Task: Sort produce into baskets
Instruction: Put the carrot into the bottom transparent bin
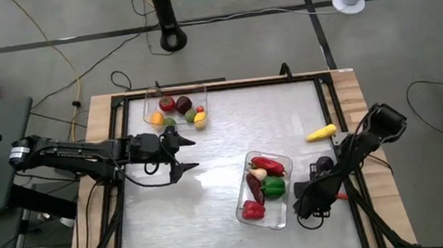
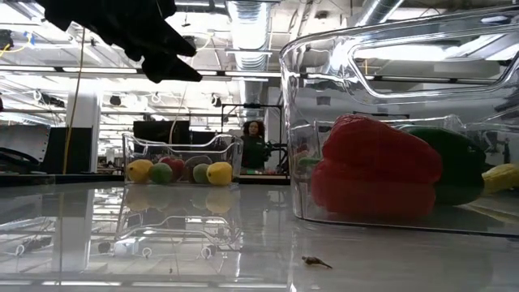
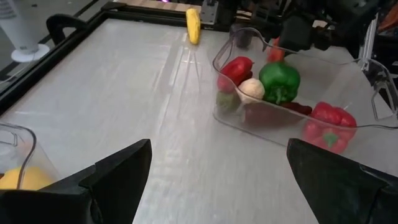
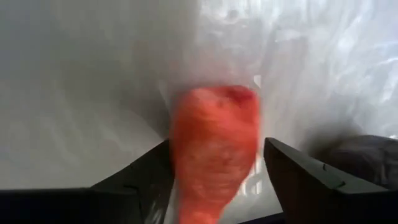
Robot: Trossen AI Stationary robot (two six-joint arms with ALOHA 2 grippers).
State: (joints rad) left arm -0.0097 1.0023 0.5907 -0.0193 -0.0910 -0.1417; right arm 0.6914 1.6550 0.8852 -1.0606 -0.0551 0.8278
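Observation:
A clear basket (image 1: pixel 285 216) near the table's middle holds peppers and chilies. A second clear basket (image 1: pixel 202 93) at the far left holds round fruits. An orange carrot (image 4: pixel 214 155) lies on the table right of the near basket. My right gripper (image 4: pixel 216 152) points down over it, open, with one finger on each side. In the high view the gripper (image 1: pixel 307 206) hides most of the carrot. A yellow banana-like piece (image 1: pixel 320 133) lies at the far right. My left gripper (image 1: pixel 185 154) hovers open above the table's left half, holding nothing. My right gripper stands astride the carrot from above, fingers across it. One finger (image 4: pixel 146 171) stands right at the carrot's side; whether it touches, I cannot tell. A gap shows between the carrot and the other finger (image 4: pixel 305 171). The carrot lies on the table.
The table's black frame (image 1: pixel 329 88) runs along its edges. In the low view the near basket's wall (image 2: pixel 324 89) fills the right side, and the far basket (image 2: pixel 182 158) stands behind. A person shows in the room beyond. Bare tabletop lies between the baskets.

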